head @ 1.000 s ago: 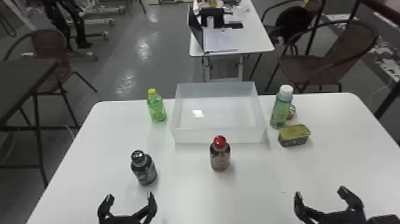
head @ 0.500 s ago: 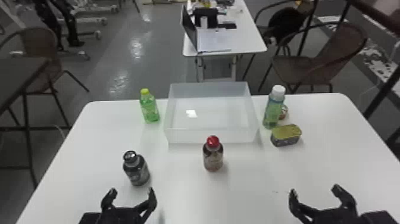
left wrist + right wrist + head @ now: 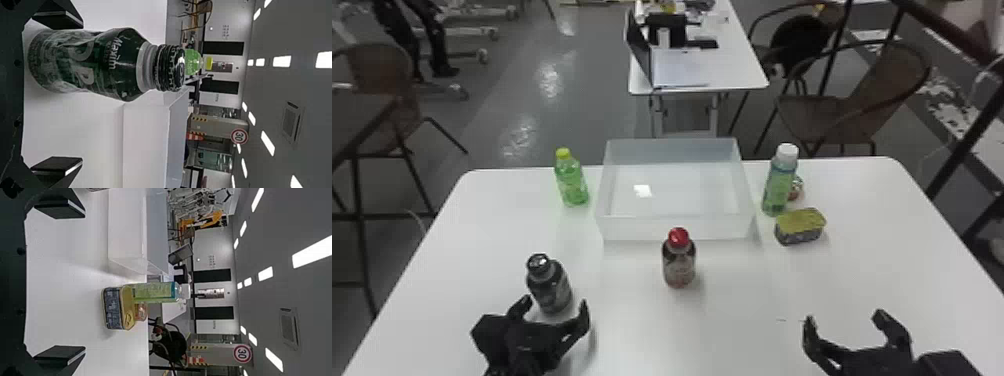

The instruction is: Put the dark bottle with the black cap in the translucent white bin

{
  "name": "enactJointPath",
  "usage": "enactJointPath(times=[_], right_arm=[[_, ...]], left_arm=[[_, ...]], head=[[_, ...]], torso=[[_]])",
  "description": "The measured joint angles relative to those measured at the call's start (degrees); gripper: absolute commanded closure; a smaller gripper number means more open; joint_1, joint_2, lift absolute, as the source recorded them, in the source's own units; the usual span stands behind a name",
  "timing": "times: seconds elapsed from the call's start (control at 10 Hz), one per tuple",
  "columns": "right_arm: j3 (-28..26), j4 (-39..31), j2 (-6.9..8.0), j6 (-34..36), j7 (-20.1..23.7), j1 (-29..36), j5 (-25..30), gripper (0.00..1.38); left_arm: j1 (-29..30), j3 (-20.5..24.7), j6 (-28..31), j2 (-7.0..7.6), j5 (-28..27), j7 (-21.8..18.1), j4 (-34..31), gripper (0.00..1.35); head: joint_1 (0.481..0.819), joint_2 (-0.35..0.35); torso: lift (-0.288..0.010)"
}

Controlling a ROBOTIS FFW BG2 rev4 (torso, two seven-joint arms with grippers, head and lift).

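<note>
Looks like the pre-grasp step, with left gripper [image 3: 555, 304] at the near side of the dark bottle [image 3: 551, 289], fingers apart, holding nothing. Find that bottle upright on the table [image 3: 742, 295], outside the translucent white bin [image 3: 632, 228]. Calls for a slight shift left to centre — seems nearer the left-hand finger, so could get nudged — then a forward reach and a close. Leave right gripper [image 3: 845, 317] waiting at near right, spread and empty.

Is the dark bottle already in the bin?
No, the dark bottle stands upright on the white table, in front of and left of the translucent bin.
</note>
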Motion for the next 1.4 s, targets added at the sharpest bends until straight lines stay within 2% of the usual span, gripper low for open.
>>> enactJointPath(times=[0.3,0.4,0.5,0.6,0.7,0.9,1.0,1.2,1.4], right_arm=[[0.0,0.3,0.13,0.0,0.0,-0.1,-0.2,0.08],[0.0,0.4,0.17,-0.1,0.1,-0.2,-0.3,0.08],[0.0,0.4,0.21,-0.1,0.1,-0.3,-0.3,0.09],[0.0,0.5,0.22,-0.1,0.1,-0.3,-0.3,0.09],[0.0,0.6,0.23,-0.1,0.1,-0.4,-0.5,0.09],[0.0,0.6,0.2,-0.1,0.1,-0.3,-0.6,0.09],[0.0,0.6,0.18,-0.1,0.1,-0.3,-0.6,0.09],[0.0,0.8,0.22,-0.1,0.1,-0.3,-0.9,0.09],[0.0,1.0,0.23,-0.1,0.1,-0.5,-1.0,0.09]], left_arm=[[-5.1,3.5,1.5,-0.06,-3.6,-1.7,4.0,0.1],[-6.6,4.7,1.7,-0.08,-4.7,-2.9,5.6,0.26],[-7.6,6.0,1.9,-0.09,-6.2,-4.0,6.7,0.71],[-8.1,6.9,1.9,-0.11,-7.7,-4.2,7.2,0.79],[-8.1,7.7,1.8,-0.54,-8.8,-3.9,7.3,0.79],[-7.8,9.7,0.6,-2.79,-11.9,-3.8,6.5,0.79],[-7.3,9.7,2.3,-3.57,-12.8,-3.8,3.6,0.79],[-6.2,9.1,9.1,-4.45,-15.5,-3.8,-5.3,0.79],[-8.3,6.6,16.1,-3.86,-14.2,-6.6,-11.6,0.79]], head=[[0.695,0.089],[0.695,0.092],[0.695,0.1],[0.695,0.107],[0.695,0.112],[0.695,0.105],[0.695,0.095],[0.695,0.079],[0.695,0.053]], torso=[[-0.059],[-0.059],[-0.059],[-0.059],[-0.059],[-0.059],[-0.059],[-0.059],[-0.059]])
